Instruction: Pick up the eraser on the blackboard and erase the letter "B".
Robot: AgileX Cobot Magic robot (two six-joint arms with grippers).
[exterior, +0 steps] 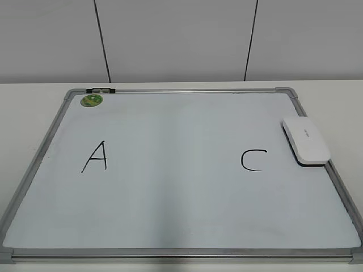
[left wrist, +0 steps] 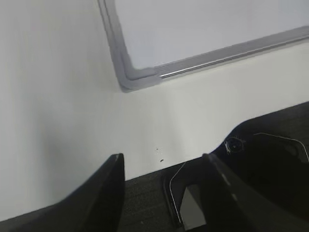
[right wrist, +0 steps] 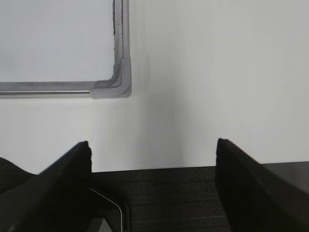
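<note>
The blackboard (actually a white dry-erase surface in a grey metal frame with grey plastic corners) lies flat on a white table, filling most of the exterior view. Behind it stands a pale grey wall with thin dark vertical seams. On the board there is a black "A" at left and a black "C" at right; between them the surface is bare, with no "B" legible. The eraser sits at the board's right edge, its near end touching or overlapping the frame, just right of the "C". A small round green magnet sits at the far left corner. Neither arm shows in the exterior view. Left gripper hovers over bare table near the board's corner, jaws spread, holding nothing. Right gripper likewise, jaws wide apart and empty, near another board corner. A dark mat lies at the table edge below it.
</note>
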